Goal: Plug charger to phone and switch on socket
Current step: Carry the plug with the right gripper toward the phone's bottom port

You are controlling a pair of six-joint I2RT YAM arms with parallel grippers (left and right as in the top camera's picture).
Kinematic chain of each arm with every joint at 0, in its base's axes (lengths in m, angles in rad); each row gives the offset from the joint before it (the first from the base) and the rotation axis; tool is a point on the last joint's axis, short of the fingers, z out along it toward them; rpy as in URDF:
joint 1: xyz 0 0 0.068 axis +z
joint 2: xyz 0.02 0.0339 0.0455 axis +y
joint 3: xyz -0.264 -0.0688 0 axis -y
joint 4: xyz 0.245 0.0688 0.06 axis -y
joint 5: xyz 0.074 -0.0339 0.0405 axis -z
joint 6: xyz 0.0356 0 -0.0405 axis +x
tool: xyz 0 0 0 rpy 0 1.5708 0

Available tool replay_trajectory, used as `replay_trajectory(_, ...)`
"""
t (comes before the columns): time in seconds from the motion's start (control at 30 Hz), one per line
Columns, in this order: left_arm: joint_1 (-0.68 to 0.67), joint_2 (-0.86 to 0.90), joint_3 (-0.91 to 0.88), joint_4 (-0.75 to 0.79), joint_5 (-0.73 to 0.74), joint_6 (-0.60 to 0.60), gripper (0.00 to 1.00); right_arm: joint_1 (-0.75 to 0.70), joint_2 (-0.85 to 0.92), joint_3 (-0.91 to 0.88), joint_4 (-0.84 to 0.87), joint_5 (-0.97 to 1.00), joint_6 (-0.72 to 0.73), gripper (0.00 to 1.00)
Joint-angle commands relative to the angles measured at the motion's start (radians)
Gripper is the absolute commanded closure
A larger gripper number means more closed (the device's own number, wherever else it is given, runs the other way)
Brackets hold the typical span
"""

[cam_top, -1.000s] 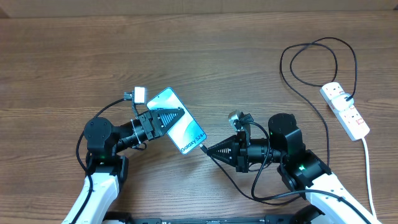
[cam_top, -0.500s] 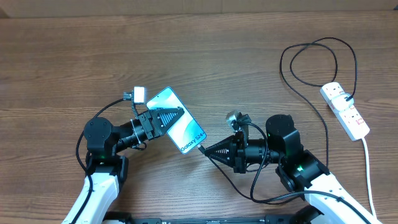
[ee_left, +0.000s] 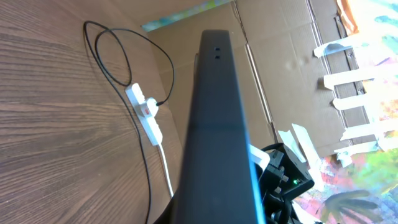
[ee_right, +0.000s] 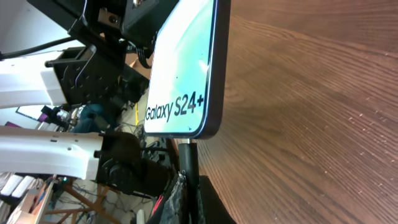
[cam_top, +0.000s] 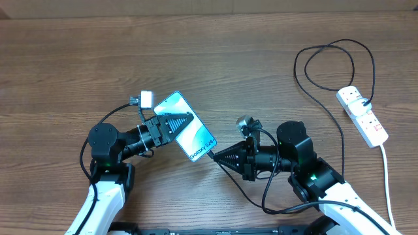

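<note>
- At the left of the wooden counter (cam_top: 261, 59), the left claw (cam_top: 185, 120) is pinched on the phone (cam_top: 196, 138), with 1 triangular finger lying across the upper part of the screen.
- The phone is held up off the counter, screen upward and set diagonally in the overhead view. Its lower end, beside the "Galaxy S24+" text, points toward the right arm.
- The left wrist view shows only the dark edge of the phone (ee_left: 214, 124) running up the middle of the frame. The claw's own fingers cannot be made out there.
- At center, the right claw (cam_top: 215, 156) is pressed together on the connector end of the charger (cam_top: 295, 65), and its tip points at the phone's lower end.
- In the right wrist view, the charger tip (ee_right: 188, 158) stands directly at the bottom edge of the phone (ee_right: 183, 68). Whether it is seated in the port cannot be told.
- From the right claw, the black cable sags below the right arm, rises across the counter, forms 1 large loop at upper right and ends at the socket (cam_top: 363, 116).
- At far right, the socket lies flat on the counter, set diagonally. Its thick white cord (cam_top: 386, 183) runs down toward the lower frame edge.
- The switch positions on the socket (ee_left: 147, 113) are too small to read.
</note>
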Motion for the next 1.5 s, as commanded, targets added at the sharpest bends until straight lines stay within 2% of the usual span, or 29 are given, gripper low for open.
replay_trajectory(0.0,0.0,-0.003,0.01,0.01,0.014,-0.006,0.96,0.006,0.001,0.002,0.021,0.006,0.022,0.96)
replay_trajectory(0.37,0.0,-0.003,0.01,0.011,-0.005,-0.005,0.96,0.006,0.001,0.001,-0.056,-0.011,0.021,0.96)
replay_trajectory(1.47,0.0,-0.001,0.01,0.003,-0.004,0.005,0.96,0.006,0.001,0.002,0.002,-0.08,0.021,0.96)
